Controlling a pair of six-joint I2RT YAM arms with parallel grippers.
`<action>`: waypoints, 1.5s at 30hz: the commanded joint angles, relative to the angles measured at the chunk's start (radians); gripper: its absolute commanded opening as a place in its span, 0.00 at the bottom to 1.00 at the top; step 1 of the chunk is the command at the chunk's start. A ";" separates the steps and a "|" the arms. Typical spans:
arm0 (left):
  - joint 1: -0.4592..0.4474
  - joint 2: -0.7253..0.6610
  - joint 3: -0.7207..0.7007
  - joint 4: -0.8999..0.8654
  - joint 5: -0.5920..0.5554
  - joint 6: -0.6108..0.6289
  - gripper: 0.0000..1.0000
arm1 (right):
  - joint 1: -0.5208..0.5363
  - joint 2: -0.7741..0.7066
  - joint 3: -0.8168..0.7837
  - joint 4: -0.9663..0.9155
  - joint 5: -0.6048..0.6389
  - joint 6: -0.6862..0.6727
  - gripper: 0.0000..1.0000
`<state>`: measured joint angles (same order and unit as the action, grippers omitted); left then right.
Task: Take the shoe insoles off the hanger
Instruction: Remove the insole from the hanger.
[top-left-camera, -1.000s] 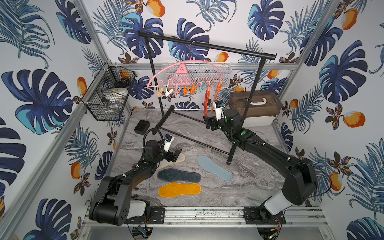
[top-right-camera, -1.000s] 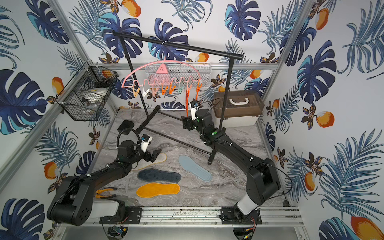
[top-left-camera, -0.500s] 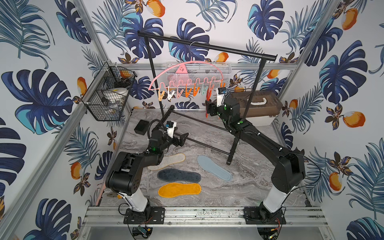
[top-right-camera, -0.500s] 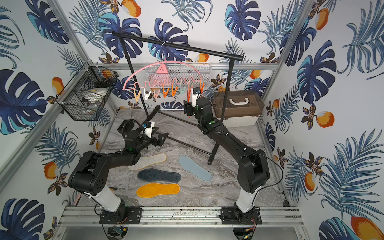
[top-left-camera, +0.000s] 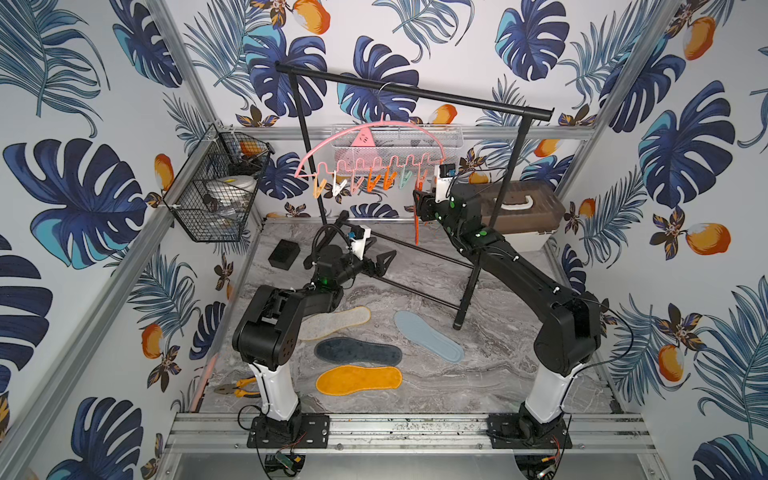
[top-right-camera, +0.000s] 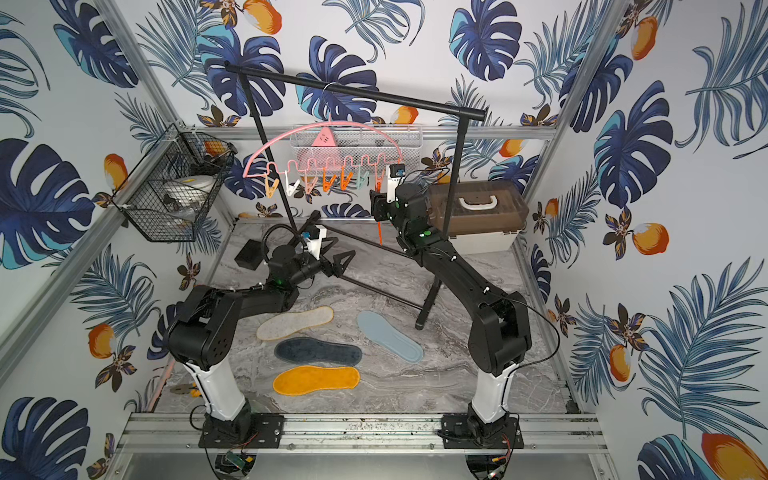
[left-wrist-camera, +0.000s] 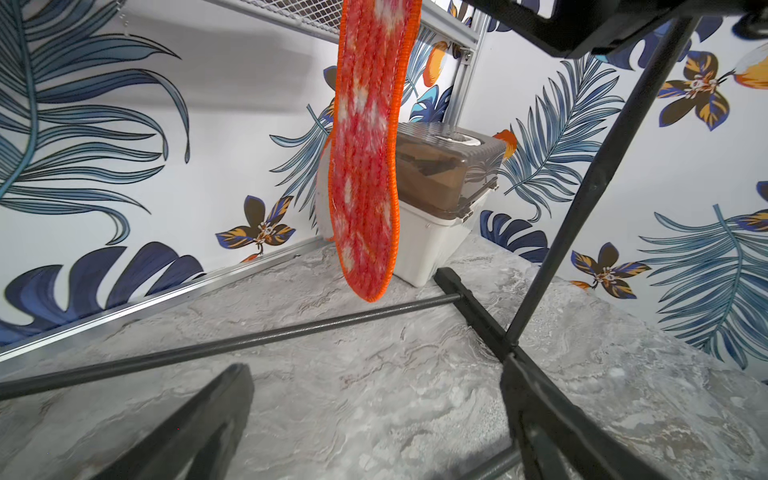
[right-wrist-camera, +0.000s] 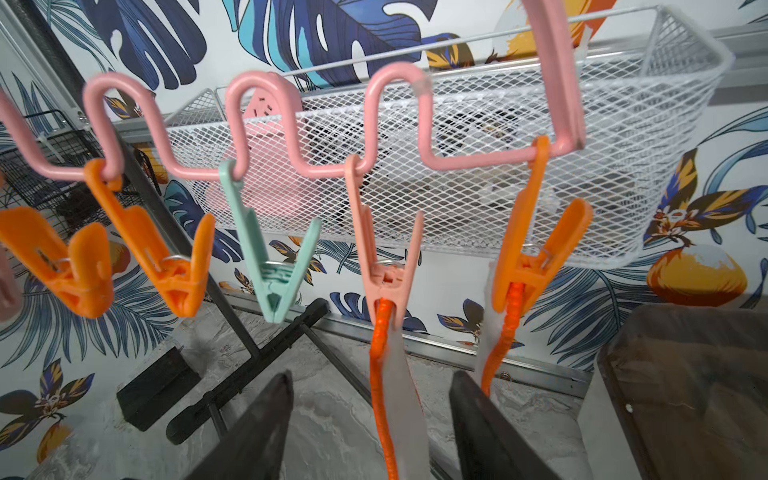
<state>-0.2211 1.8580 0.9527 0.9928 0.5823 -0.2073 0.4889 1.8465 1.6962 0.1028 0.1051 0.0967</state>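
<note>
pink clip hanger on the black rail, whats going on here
Two red-orange mesh insoles hang clipped at one end of the thin pink plastic hanger. The right tool is raised to them, open, jaws either side of the one under the peach clip. The left tool is open and empty, low over the grey marble table, where the cream insole, navy insole, orange insole and blue-grey insole lie.
</note>
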 joint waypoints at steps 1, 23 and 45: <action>-0.003 0.003 0.059 -0.049 0.042 0.020 0.99 | -0.018 0.013 0.017 0.022 -0.016 0.037 0.58; 0.000 0.019 0.219 -0.151 0.045 0.034 0.99 | -0.021 0.162 0.068 0.121 -0.055 0.080 0.43; 0.058 0.022 0.264 -0.058 0.152 -0.057 0.99 | -0.015 0.046 -0.021 0.136 -0.130 0.106 0.00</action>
<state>-0.1658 1.8675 1.2064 0.8711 0.6937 -0.2218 0.4732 1.9263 1.6894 0.2272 0.0040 0.1909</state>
